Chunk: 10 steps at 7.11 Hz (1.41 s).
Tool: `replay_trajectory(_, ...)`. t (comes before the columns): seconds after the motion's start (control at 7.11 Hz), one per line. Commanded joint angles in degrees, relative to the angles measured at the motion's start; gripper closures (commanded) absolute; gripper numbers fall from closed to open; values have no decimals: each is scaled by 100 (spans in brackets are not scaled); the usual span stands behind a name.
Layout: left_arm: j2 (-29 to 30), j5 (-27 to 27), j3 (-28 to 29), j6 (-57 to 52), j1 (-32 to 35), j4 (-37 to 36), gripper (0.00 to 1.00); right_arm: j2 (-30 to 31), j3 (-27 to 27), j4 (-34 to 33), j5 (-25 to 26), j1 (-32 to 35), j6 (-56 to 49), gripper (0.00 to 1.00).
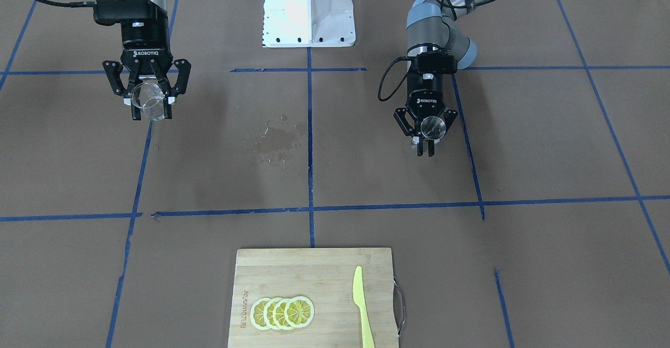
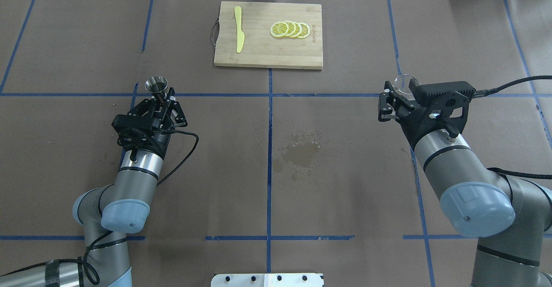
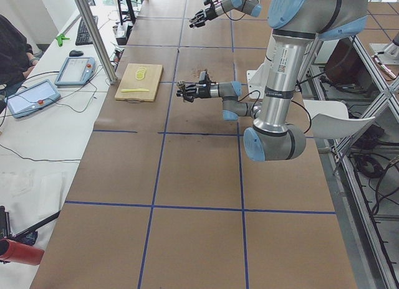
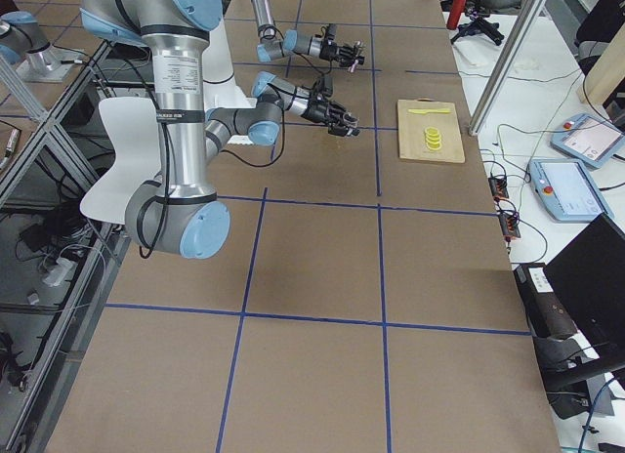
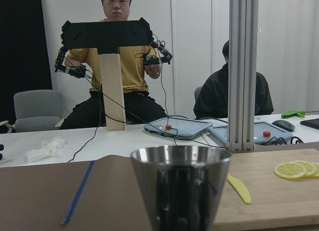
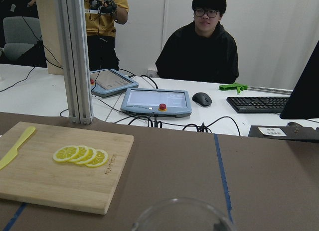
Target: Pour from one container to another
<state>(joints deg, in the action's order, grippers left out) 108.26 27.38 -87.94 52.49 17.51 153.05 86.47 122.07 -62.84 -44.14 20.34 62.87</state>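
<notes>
My left pincer (image 2: 162, 101) clamped on shiny steel cup (image 2: 156, 84), upright; right pincer (image 1: 152, 108) clamped on clear glass (image 1: 145, 97). Brown paper tabletop (image 2: 345, 200), wet stain (image 2: 302, 152) mid-table.

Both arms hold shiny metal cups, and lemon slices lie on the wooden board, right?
Only the left gripper holds a shiny metal cup; the right gripper holds a clear glass cup, as the front-facing view shows. Lemon slices do lie on the wooden board.
</notes>
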Motion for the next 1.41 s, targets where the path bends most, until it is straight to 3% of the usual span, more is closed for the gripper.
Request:
replay_trajectory(0.0,-33,117,-57,33,304,-21,100,10,-8,0,-16,14,6,100)
replay_trajectory(0.14,-172,353,-204,33,349,-21,100,10,-8,0,-16,31,6,100)
replay_trajectory(0.42,-1451,593,-1134,373,358,-21,100,10,-8,0,-138,75,6,100)
replay_trajectory(0.7,-1798,436,-1033,1669,358,-361,100,10,1,0,-139,76,14,100)
replay_trajectory(0.99,-1808,42,-1015,2963,350,-1588,100,10,10,9,-139,93,6,100)
replay_trajectory(1.27,-1808,-285,-691,3423,350,-1735,100,10,10,-9,-147,111,6,100)
